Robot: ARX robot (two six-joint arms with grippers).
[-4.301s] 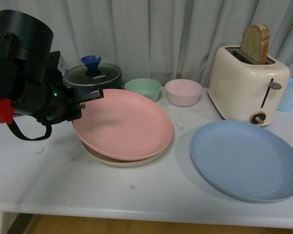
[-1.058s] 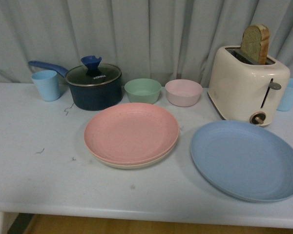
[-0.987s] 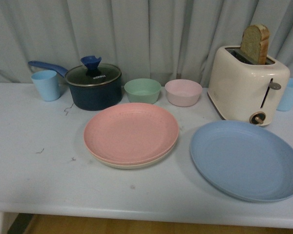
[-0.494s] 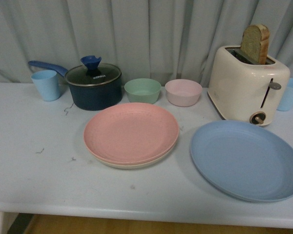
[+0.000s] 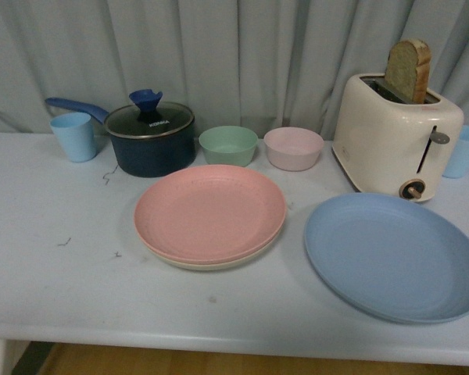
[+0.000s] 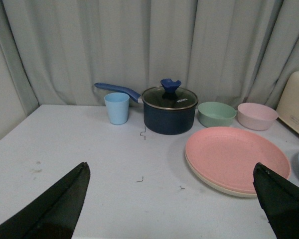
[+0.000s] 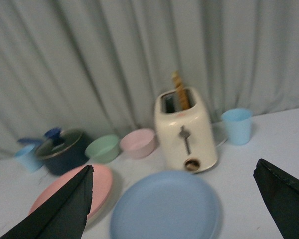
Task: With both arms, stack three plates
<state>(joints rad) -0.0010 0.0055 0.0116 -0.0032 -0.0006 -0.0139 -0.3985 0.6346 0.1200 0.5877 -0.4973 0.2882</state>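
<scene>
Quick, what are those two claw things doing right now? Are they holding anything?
Left gripper: open, holding nothing.
Right gripper: open, holding nothing.

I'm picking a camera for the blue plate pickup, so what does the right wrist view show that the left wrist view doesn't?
Only the right wrist view, though blurred, shows most of the blue plate, the full toaster with its bread slice, and the cup beside the toaster. Only the left wrist view clearly shows the cream plate rim under the pink plate; it catches just edges of toaster and blue plate. Both show the pot, green bowl, pink bowl, cup by the pot, and an open gripper: left gripper, right gripper.
</scene>
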